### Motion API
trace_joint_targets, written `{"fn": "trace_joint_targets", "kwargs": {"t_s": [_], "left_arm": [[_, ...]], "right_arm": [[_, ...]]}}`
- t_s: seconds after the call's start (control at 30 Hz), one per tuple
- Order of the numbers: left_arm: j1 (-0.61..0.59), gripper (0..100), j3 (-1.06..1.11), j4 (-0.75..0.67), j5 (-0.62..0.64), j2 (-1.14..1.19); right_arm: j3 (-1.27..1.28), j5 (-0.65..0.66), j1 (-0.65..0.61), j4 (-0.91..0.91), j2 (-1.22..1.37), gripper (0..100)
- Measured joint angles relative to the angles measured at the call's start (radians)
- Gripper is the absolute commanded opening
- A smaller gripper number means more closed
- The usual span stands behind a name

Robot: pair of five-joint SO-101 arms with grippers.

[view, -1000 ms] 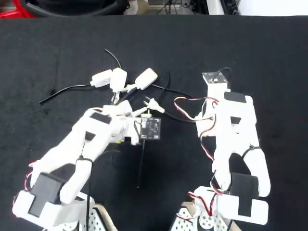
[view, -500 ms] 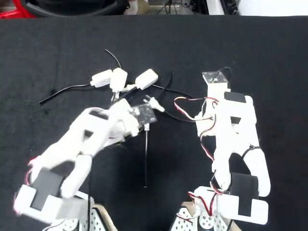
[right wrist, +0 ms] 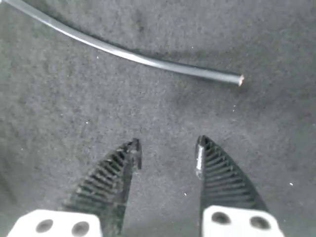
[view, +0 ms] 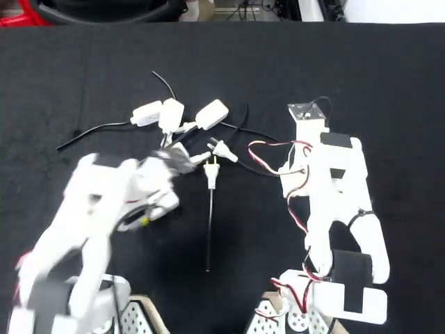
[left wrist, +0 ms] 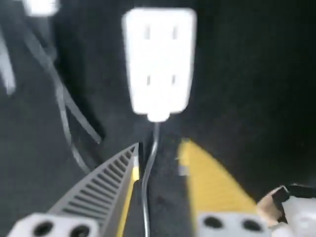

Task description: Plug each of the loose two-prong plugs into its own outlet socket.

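Three white outlet sockets (view: pixel 146 113), (view: pixel 172 115), (view: pixel 211 113) lie in a cluster at the back of the black cloth. One loose two-prong plug (view: pixel 212 170) lies in front of them, its straight cable (view: pixel 208 229) trailing toward the front. A second plug (view: pixel 222 149) lies just behind it. My left gripper (view: pixel 177 158) sits left of the plugs. In the left wrist view it (left wrist: pixel 158 153) is open, facing a socket (left wrist: pixel 158 59) whose thin cable (left wrist: pixel 147 182) runs between the fingers. My right gripper (view: pixel 309 115) (right wrist: pixel 165 148) is open over bare cloth, short of a cut cable end (right wrist: pixel 239 79).
Black cables (view: pixel 90 132) loop out from the sockets to the left and right. Red and white servo wires (view: pixel 268 149) hang off the right arm beside the plugs. The table's far edge (view: pixel 222 22) runs along the back.
The left arm has swung toward the front and to the left. The plug it carried over the centre now lies on the cloth with its cable stretched straight. The right arm barely shifted.
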Motion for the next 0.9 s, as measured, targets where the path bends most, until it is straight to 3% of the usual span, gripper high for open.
{"fn": "trace_joint_targets", "kwargs": {"t_s": [0.2,0.3,0.47,0.57,0.73,0.9], "left_arm": [[0.012,41,0.215,-0.055,0.003,-0.295],[0.008,42,0.233,-0.038,0.029,-0.427],[-0.138,35,0.247,-0.034,0.167,-0.663],[-0.196,28,0.316,-0.035,0.239,-0.770],[-0.256,20,0.485,-0.106,0.308,-0.853],[-0.299,19,0.608,-0.184,0.315,-0.893]], "right_arm": [[0.000,-0.020,0.000,0.000,0.000,18.1],[0.000,-0.063,-0.055,0.000,0.000,18.1],[0.000,-0.150,-0.330,-0.021,0.002,18.1],[0.000,-0.218,-0.485,-0.123,0.003,18.1],[0.000,-0.324,-0.575,-0.285,0.003,18.1],[0.000,-0.381,-0.605,-0.379,0.092,18.1]]}}
